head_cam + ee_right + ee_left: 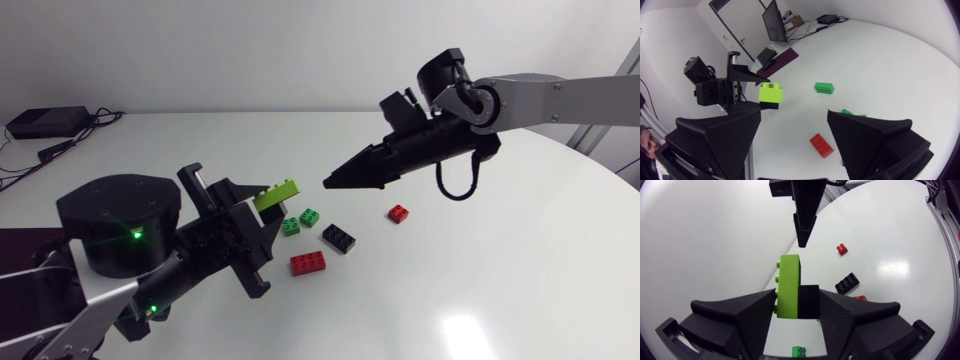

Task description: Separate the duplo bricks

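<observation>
Above the white table (500, 290), the left gripper (796, 298) at the near left clamps a lime brick (789, 285) joined to a black brick (808, 301). The right gripper (794, 111), wide apart and empty, points at them from the far right. A red brick (308, 263) lies on the table below, between the grippers.

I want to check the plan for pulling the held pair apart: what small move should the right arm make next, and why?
Probably ease the open right gripper forward around the lime brick. The left gripper clamps it joined to a black brick, with its free end sticking out toward the right gripper, not yet touching.
</observation>
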Tool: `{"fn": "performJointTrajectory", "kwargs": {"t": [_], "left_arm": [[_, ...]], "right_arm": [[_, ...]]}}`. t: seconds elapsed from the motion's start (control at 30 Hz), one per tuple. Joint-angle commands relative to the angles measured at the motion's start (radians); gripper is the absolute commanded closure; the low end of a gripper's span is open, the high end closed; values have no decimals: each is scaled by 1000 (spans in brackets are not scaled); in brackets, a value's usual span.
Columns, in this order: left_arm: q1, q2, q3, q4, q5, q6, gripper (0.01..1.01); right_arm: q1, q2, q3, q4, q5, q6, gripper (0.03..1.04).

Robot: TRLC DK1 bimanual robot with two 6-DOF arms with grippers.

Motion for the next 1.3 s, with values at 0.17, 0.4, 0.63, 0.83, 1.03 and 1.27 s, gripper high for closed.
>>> {"fn": "performJointTrajectory", "kwargs": {"t": [0.17, 0.4, 0.63, 0.83, 1.03, 1.27], "left_arm": [[-25, -43, -45, 29, -7, 3, 613], [-22, -55, -69, 38, 3, -2, 613], [10, -61, -86, 44, 48, 6, 613], [45, -50, -88, 67, 91, 8, 613], [45, -40, -82, 78, 97, 8, 613], [45, -43, -79, 78, 97, 11, 613]], "right_arm": [[96, 75, 41, -18, -55, 36, 130], [128, 112, 90, -16, -64, 72, 134], [174, 103, 117, -6, -59, 119, 161], [200, 114, 105, -1, -41, 121, 239], [202, 115, 104, 13, -13, 142, 526], [202, 115, 96, 34, -1, 153, 902]]}}
